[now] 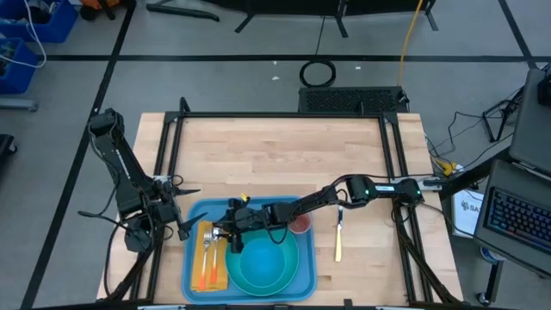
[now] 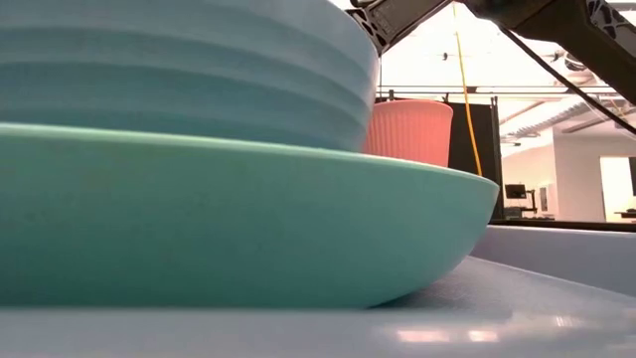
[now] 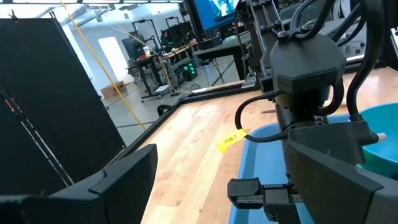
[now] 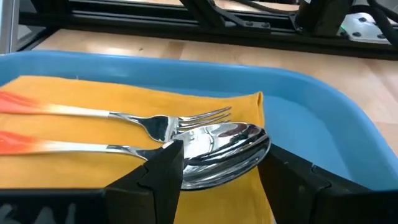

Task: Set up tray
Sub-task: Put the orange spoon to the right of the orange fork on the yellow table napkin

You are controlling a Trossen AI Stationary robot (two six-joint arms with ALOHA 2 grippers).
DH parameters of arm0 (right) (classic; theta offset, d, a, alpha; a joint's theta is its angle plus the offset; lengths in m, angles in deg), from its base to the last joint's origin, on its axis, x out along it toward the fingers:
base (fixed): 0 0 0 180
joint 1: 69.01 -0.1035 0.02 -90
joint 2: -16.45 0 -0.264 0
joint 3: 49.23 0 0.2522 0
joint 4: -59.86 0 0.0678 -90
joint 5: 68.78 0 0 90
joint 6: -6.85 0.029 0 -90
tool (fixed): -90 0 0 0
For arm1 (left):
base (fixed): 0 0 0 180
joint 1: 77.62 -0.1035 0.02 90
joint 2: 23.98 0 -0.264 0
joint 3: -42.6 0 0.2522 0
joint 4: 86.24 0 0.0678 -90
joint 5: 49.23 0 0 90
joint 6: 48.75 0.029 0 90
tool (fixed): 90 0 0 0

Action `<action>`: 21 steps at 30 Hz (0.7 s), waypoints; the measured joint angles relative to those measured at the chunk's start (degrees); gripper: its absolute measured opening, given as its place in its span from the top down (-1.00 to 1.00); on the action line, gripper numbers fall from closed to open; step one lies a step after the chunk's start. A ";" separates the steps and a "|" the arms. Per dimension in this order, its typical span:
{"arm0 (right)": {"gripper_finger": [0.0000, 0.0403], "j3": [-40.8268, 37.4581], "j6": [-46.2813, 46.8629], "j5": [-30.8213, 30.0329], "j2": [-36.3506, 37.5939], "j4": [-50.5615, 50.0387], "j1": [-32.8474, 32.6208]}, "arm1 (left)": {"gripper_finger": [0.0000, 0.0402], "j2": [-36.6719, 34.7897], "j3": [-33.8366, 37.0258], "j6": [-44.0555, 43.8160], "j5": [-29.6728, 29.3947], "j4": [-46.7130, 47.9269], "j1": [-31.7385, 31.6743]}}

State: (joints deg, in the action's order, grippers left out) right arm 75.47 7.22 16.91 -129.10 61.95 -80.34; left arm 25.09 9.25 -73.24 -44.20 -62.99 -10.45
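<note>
Currently, status by item, near to far:

Right gripper (image 1: 225,231): lower centre of the high view, low over the napkin; fingers parted, straddling the spoon bowl without clamping it, as the right wrist view shows.
Spoon (image 4: 217,152): lies on the napkin, touching the fork beside it.
Fork (image 4: 165,123): lies flat on the napkin, orange handle.
Napkin (image 4: 81,168): orange, spread along the left part of the tray.
Plate (image 1: 265,258): turquoise, round, on the tray right of the napkin, with a bowl (image 2: 189,65) stacked on it in the low view.
Cup (image 1: 299,225): pink, on the tray's upper right corner.
Tray (image 1: 191,267): blue, rectangular, rounded corners, raised rim; bottom centre of the high view.
Knife (image 1: 339,234): off the tray, on the bare table (image 1: 284,159) to its right.
Left gripper (image 1: 172,217): idle, fingers spread, just left of the tray.
Progress: judged nearly complete; the knife apparently remains.
</note>
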 joint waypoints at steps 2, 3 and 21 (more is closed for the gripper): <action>0.05 0.00 -0.22 0.08 0.00 -0.40 0.04 | -0.75 -0.01 0.00 0.01 0.01 0.00 -0.02; 0.05 0.02 -0.67 0.19 0.00 -0.58 0.04 | -0.75 0.00 0.00 0.00 0.00 0.00 -0.01; 0.05 0.02 -2.46 1.56 0.00 -0.02 0.63 | -0.75 -0.02 -0.01 -0.11 0.13 0.21 -0.01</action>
State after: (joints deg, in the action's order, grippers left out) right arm 75.49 4.76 18.47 -129.10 61.93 -79.71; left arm 25.08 9.24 -73.35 -44.07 -62.77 -10.46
